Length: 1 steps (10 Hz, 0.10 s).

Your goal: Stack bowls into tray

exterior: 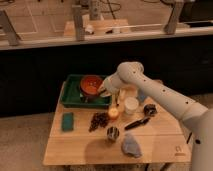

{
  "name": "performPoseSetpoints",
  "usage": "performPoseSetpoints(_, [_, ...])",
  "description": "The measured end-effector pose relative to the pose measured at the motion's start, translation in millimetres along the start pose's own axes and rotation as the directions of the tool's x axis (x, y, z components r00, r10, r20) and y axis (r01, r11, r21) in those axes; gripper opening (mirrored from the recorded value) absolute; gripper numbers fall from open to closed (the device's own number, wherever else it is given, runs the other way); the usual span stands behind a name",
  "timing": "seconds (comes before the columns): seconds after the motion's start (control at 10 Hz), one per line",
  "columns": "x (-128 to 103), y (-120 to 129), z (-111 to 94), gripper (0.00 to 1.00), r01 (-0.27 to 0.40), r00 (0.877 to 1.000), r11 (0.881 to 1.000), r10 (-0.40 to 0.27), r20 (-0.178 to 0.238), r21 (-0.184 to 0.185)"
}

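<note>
The glossy orange-red bowl [90,84] hangs tilted over the right half of the dark green tray [71,94], at the back left of the wooden table. My gripper [103,90] is at the bowl's right rim and is shut on it, with the white arm reaching in from the right. The purple bowl is not in view. A dark shape sits in the tray under the orange-red bowl, and I cannot tell what it is.
A flat green sponge [67,121], a dark bunch of grapes [99,120], a small orange item [113,114], a metal cup [113,133], a white cup [131,105], a black utensil [136,123], a dark round object [149,110] and a grey cloth [131,146] lie on the table [80,150].
</note>
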Motion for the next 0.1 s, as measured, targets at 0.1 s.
performPoseSetpoints(0.1, [11.0,1.1,3.2,0.00,-0.019,0.999,1.000,0.019,-0.037,0.003])
